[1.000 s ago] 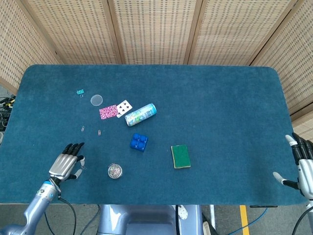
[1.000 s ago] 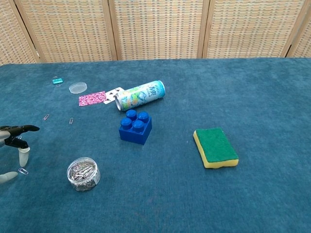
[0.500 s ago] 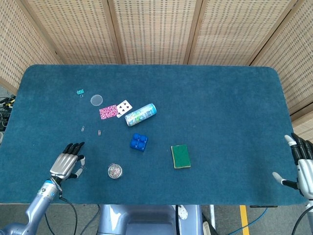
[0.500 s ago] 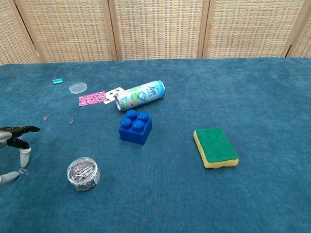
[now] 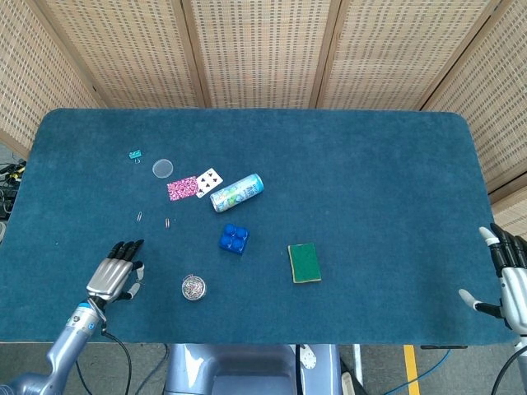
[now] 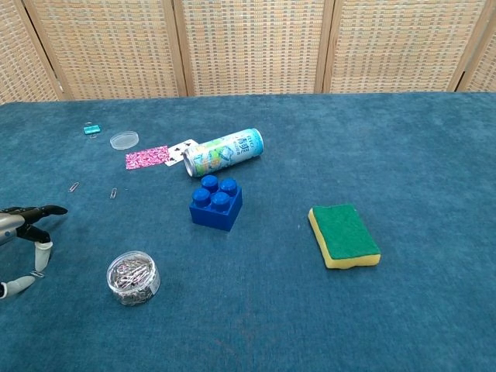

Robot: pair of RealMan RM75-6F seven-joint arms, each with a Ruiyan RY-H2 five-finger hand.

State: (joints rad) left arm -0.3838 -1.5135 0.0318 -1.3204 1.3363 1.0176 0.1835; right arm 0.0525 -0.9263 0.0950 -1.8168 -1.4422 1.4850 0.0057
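1. Head view: the robot's left hand (image 5: 111, 277) rests low on the blue worktop (image 5: 370, 181) at its near-left corner, fingers spread and pointing far, holding nothing.
2. Chest view shows a single loose paper clip (image 6: 36, 273) lying flat on the cloth between the thumb and the fingers (image 6: 40, 211) of that hand, right under it; whether a fingertip touches it cannot be told.
3. The clip's long axis appears to run slightly left-far to right-near, though it is too small to be sure.
4. The left hand is by far the nearer one; the right hand (image 5: 510, 280) hangs off the worktop's near-right edge, fingers apart and empty, well apart from everything.
5. Just right of the left hand stands one round clear tub of paper clips (image 6: 133, 277), lid off.
6. Counted further out: two more loose clips (image 6: 93, 190) farther off on the left, one clear lid (image 6: 124, 140), one teal binder clip (image 6: 92, 129), two playing cards (image 6: 159, 154), one drink can (image 6: 225, 152) lying on its side, one blue building block (image 6: 216, 202), one green-and-yellow sponge (image 6: 343, 235).
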